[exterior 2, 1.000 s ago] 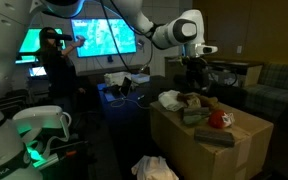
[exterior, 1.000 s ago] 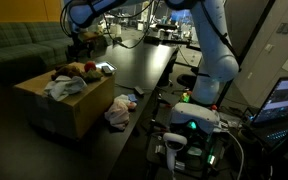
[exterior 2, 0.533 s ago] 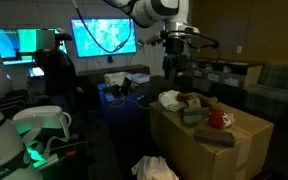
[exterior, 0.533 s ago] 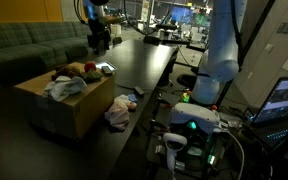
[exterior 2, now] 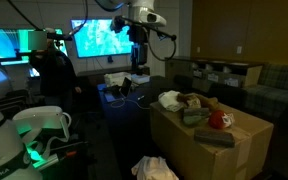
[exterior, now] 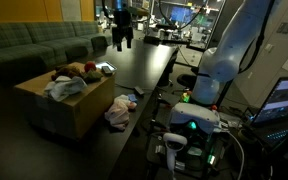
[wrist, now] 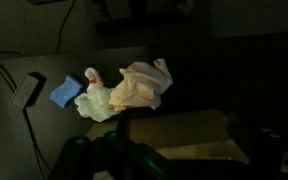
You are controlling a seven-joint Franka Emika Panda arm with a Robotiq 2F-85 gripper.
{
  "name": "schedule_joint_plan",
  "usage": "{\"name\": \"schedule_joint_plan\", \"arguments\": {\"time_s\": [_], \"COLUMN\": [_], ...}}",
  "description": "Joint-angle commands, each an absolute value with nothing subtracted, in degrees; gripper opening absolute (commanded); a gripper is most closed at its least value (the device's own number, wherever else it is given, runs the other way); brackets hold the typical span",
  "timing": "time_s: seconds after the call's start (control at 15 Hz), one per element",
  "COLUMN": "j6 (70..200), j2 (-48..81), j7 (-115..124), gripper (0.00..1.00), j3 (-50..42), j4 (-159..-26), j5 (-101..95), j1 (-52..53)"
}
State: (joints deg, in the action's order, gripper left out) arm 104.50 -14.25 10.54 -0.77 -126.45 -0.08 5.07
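The gripper (exterior: 122,42) hangs high in the air, above the edge of the cardboard box (exterior: 72,115), on the side of the black table (exterior: 149,68) that runs beside the box. Its jaws are released and spread wide, with nothing between them. An exterior view (exterior 2: 137,64) shows it the same way, pointing down and empty, well above box height.

The heap of clothes (exterior: 68,82) lies on top of the cardboard box, piled toward one end. In that heap a white cloth (exterior 2: 171,98) sits at the end of the box farther from the gripper, and a red item (exterior 2: 220,119) rests farther along the box top. A crumpled cloth (exterior: 119,113) lies on the black table, just beside the box.

The wrist view is dark. It shows a pale cloth bundle (wrist: 134,87) with a blue piece (wrist: 66,93) touching its edge. The tan surface next to them is the box.

A person (exterior 2: 54,66) stands well beyond the box, near a lit screen (exterior 2: 102,38). A green sofa (exterior: 24,48) stands behind the box.
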Motion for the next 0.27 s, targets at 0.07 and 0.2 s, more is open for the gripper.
{"name": "schedule_joint_plan", "arguments": {"time_s": [0.07,0.2], "j6": [104.3,104.3], "j2": [-20.6,-25.8], "j7": [9.8,9.2], "gripper": [1.0,1.0], "j3": [0.6,0.4], "j4": [-131.7,-135.9], "j5": [1.4,1.8], "j1": [3.0,2.4]}}
